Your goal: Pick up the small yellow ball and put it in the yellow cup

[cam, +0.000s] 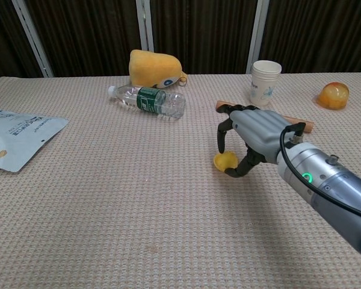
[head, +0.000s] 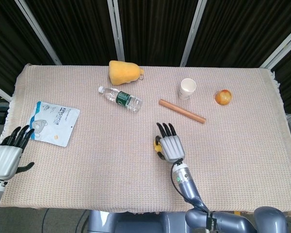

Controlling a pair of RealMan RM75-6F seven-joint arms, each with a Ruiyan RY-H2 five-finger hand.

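My right robot hand (cam: pixel 248 133) pinches the small yellow ball (cam: pixel 229 159) directly over the yellow cup (cam: pixel 219 162); I should centre it, then part the fingers gently.

Right hand (cam: pixel 243 139): smooth grey shell over the back, black fingers (cam: pixel 222 133) and black thumb. Behind it a rounded silver-grey forearm (cam: pixel 331 191), metallic finish. A thin black cable looped from the wrist onto the forearm. A small green light glowed on the forearm casing, with a small round fitting nearby. Left hand (head: pixel 7 155): same build, pale grey back plate, black fingers (head: pixel 19 135), grey wrist cylinder below it at the frame edge.
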